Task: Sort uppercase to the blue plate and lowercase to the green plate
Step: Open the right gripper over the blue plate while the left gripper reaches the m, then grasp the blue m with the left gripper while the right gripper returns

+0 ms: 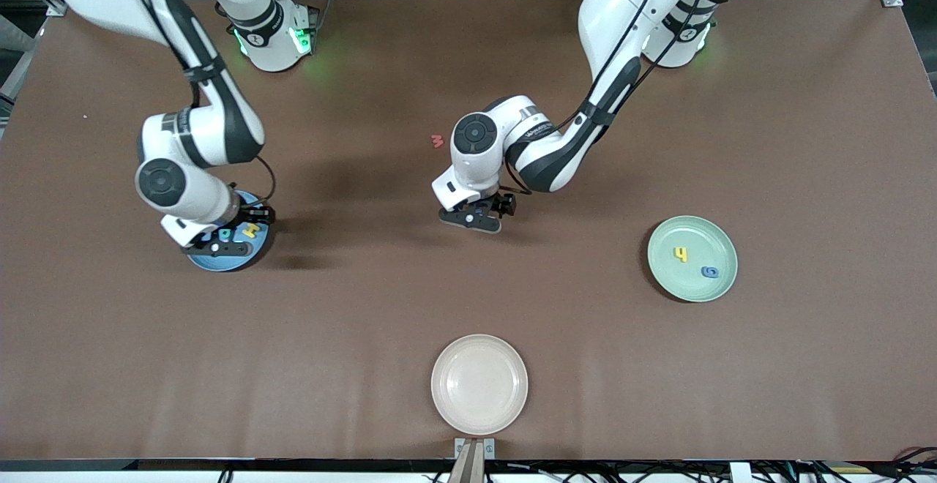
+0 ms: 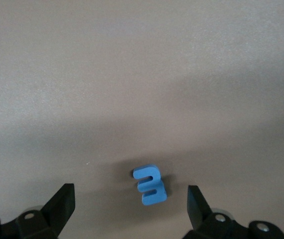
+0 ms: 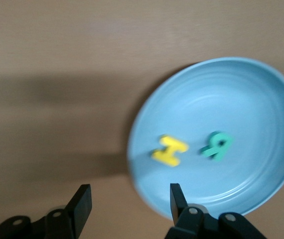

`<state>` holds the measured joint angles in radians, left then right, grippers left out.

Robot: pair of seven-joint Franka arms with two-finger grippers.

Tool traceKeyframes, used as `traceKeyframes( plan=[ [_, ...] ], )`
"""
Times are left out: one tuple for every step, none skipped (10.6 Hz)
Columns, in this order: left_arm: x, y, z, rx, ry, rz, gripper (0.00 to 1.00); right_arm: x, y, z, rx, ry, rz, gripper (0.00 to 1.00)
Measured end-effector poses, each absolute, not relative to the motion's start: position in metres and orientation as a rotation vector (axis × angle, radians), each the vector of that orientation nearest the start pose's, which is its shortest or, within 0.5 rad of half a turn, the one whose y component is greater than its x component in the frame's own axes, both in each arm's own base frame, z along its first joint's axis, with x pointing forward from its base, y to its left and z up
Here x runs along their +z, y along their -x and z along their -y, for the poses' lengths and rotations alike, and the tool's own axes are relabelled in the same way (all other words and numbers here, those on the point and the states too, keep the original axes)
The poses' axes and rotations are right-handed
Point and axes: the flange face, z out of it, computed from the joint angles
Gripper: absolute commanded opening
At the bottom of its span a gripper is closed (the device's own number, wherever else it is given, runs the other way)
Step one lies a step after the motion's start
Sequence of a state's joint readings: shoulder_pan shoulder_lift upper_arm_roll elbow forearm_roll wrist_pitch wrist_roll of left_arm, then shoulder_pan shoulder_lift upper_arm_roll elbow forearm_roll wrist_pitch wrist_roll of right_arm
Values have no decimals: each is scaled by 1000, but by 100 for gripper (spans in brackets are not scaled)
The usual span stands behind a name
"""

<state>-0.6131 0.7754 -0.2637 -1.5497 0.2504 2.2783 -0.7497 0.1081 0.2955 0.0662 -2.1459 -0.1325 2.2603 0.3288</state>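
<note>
The blue plate (image 1: 214, 263) lies toward the right arm's end of the table with a yellow H (image 3: 170, 150) and a teal R (image 3: 216, 145) on it. My right gripper (image 3: 130, 199) hangs open over that plate's edge and holds nothing. My left gripper (image 2: 130, 206) is open low over the table's middle, with a blue comb-shaped lowercase letter (image 2: 151, 185) lying on the mat between its fingers, untouched. The green plate (image 1: 662, 278) holds a yellow h (image 1: 681, 254) and a blue round letter (image 1: 709, 271). A red m (image 1: 437, 141) lies on the mat beside the left arm's wrist.
A cream plate (image 1: 479, 384) with nothing on it sits near the table's front edge, nearer to the front camera than the left gripper (image 1: 476, 218). Bare brown mat lies between the three plates.
</note>
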Motion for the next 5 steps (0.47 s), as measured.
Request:
traceKeyframes(
  plan=[
    [197, -473, 522, 11, 3115, -304, 90, 255, -534, -119, 236, 3246, -172, 72],
    [194, -472, 524, 11, 3117, -257, 87, 259, -523, -146, 229, 3230, -243, 72],
    [192, -471, 525, 12, 3120, -195, 84, 265, -512, -172, 226, 3206, -303, 72],
    [189, -471, 525, 16, 3121, -142, 82, 271, -500, -196, 199, 3187, -353, 72],
    [186, -471, 524, 20, 3120, -110, 81, 275, -488, -215, 141, 3165, -406, 71]
  ],
)
